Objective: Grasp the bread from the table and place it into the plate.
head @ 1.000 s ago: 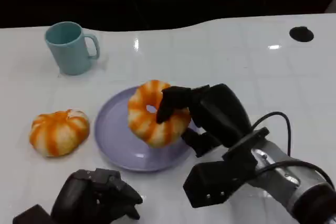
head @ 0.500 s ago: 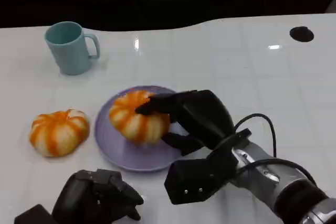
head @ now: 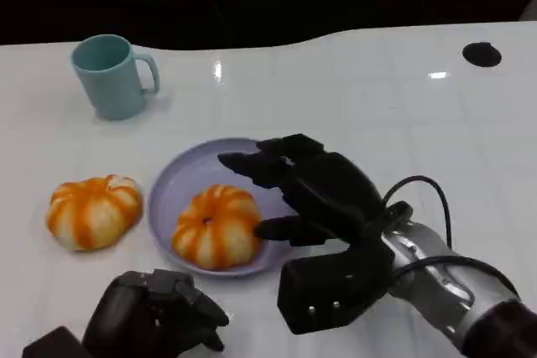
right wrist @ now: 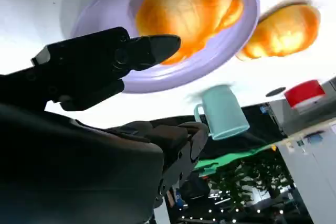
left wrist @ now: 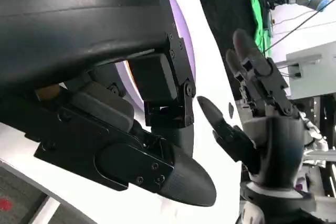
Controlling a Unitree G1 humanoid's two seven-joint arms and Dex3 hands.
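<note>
Head view, near edge first: left hand [head: 155, 318] low on the white counter [head: 377, 98], fingers curled in on nothing, clenched. Right hand [head: 315, 190] just beyond, coming in from the lower right over the plate's right side, fingers [head: 252, 162] spread apart and released, holding nothing; thumb [head: 281, 228] close to the bread, contact not clear. Black cable [head: 419, 186] looped over the silver right forearm [head: 445, 278].

Bread [head: 216, 225] sits in the lavender plate [head: 180, 182], on the near-left part of it, upright, orange-and-cream stripes up. Second striped bun [head: 94, 210] on the counter just left of the plate, apart from its rim. Light teal mug [head: 111, 75] farther back and left, upright, handle to the right. Small black round mark [head: 482, 54] at the far right of the counter.

Right wrist view: bread [right wrist: 186, 9] inside the plate [right wrist: 210, 66], second bun [right wrist: 283, 30] outside the rim, mug [right wrist: 223, 111] beyond; one of the right hand's fingers [right wrist: 131, 53] stretched out with its tip overlapping the bread in view.

Left wrist view: left hand's black fingers [left wrist: 157, 166] folded in close, plate edge [left wrist: 178, 19] behind them, right hand [left wrist: 257, 93] open farther off.
</note>
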